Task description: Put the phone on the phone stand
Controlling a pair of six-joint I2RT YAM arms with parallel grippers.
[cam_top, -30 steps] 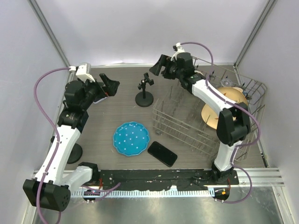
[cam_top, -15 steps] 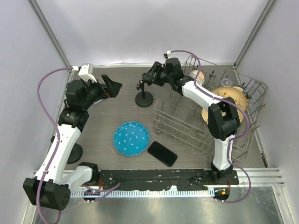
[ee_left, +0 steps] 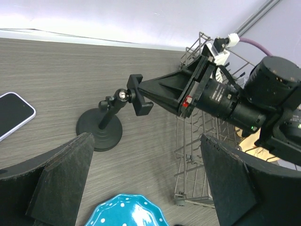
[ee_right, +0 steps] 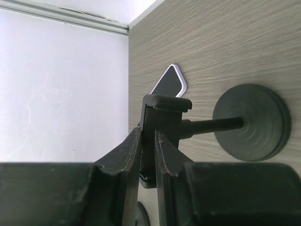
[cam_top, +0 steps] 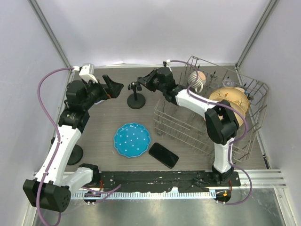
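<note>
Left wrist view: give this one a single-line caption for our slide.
Right pincer clamps the phone stand by its head; the phone lies flat at far left.

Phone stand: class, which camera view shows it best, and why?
Left wrist: the phone stand shows whole, base to clamp, with the right gripper shut on the clamp. Top external shows it small from above. Right wrist shows clamp, stem and base close up, the clamp partly behind the jaws.

The left arm (cam_top: 63, 141) and right arm (cam_top: 195, 101) have white shells and black joints. A purple cable (cam_top: 38, 94) trails each (white plug at wrist).
</note>
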